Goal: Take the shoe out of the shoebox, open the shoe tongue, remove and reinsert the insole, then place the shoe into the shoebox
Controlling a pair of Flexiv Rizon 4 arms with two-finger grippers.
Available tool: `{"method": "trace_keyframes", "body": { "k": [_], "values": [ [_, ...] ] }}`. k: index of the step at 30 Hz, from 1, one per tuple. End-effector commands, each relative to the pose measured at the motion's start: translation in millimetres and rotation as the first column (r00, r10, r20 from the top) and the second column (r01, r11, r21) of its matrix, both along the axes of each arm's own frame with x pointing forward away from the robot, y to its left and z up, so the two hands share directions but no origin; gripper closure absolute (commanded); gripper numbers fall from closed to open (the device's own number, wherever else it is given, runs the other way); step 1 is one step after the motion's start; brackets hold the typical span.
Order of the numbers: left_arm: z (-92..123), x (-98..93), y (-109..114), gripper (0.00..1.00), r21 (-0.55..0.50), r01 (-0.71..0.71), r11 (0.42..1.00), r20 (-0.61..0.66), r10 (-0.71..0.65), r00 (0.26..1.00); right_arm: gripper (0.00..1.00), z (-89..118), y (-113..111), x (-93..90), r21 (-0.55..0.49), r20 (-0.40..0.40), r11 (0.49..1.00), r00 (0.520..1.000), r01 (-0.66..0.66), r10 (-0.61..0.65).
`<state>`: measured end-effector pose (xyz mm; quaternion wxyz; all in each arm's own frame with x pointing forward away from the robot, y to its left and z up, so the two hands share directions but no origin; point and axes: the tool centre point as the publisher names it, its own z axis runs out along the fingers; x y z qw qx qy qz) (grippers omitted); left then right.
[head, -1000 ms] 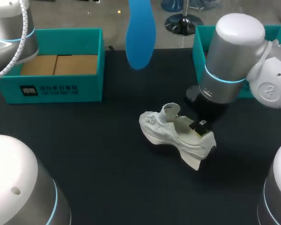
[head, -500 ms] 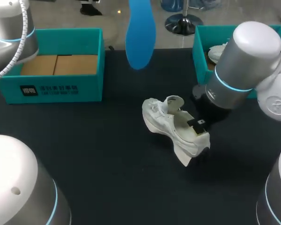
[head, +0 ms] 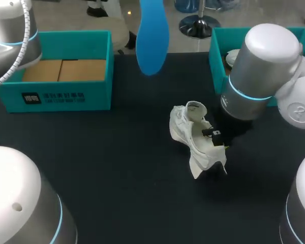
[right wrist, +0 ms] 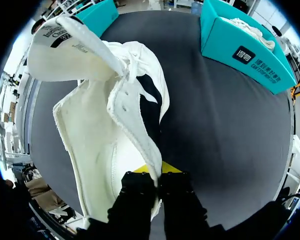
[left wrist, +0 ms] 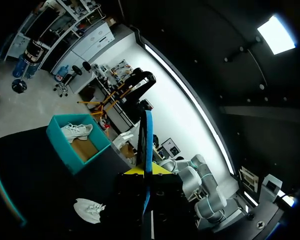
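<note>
white fabric shoe (head: 195, 140) lies on the black table (head: 117, 178), right of centre, tilted, its collar pinched in the right gripper (right wrist: 157, 175). teal cardboard shoebox (head: 61, 96) at far left. second teal shoebox (head: 217, 51) at far right, behind the shoe, with another white shoe (head: 233, 57) in it. blue flat insole (head: 151, 38) is held in the left gripper (left wrist: 146, 172), up between the two boxes.

White all over, that low fabric shoe (head: 195, 137): laces, tongue and sole, with only dark print on the tongue label. The long oval foam insole (head: 151, 38) is solid bright blue. The left cardboard shoebox (head: 56, 94) is teal with black print and tan inside. The right cardboard shoebox (head: 217, 46) is the same teal. The matte table top (head: 117, 168) is black. My right arm (head: 264, 56) is silver-grey with a glowing pale blue ring. The right gripper (right wrist: 157, 172) is black with yellow tips.
</note>
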<state>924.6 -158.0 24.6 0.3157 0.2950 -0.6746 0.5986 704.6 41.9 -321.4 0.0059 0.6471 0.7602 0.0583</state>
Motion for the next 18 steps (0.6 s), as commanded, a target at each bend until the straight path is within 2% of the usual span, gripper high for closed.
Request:
{"method": "trace_keyframes", "body": {
  "k": [1,7,18],
  "values": [
    [0.0,1.0,0.1,1.0,0.001,0.003,1.0,0.0,-0.003,1.0,1.0,2.1,17.5,-1.1,-0.069,0.037,0.992,0.994,0.109,-0.107],
    [0.0,1.0,0.1,1.0,0.001,0.003,1.0,0.0,-0.003,1.0,1.0,0.5,30.1,-7.2,-0.06,0.062,0.987,0.987,0.152,-0.148],
    [0.0,1.0,0.1,1.0,0.001,0.003,1.0,0.0,-0.003,1.0,1.0,-4.3,43.9,-14.5,-0.023,0.091,0.988,0.985,0.153,-0.15]
  ]
}}
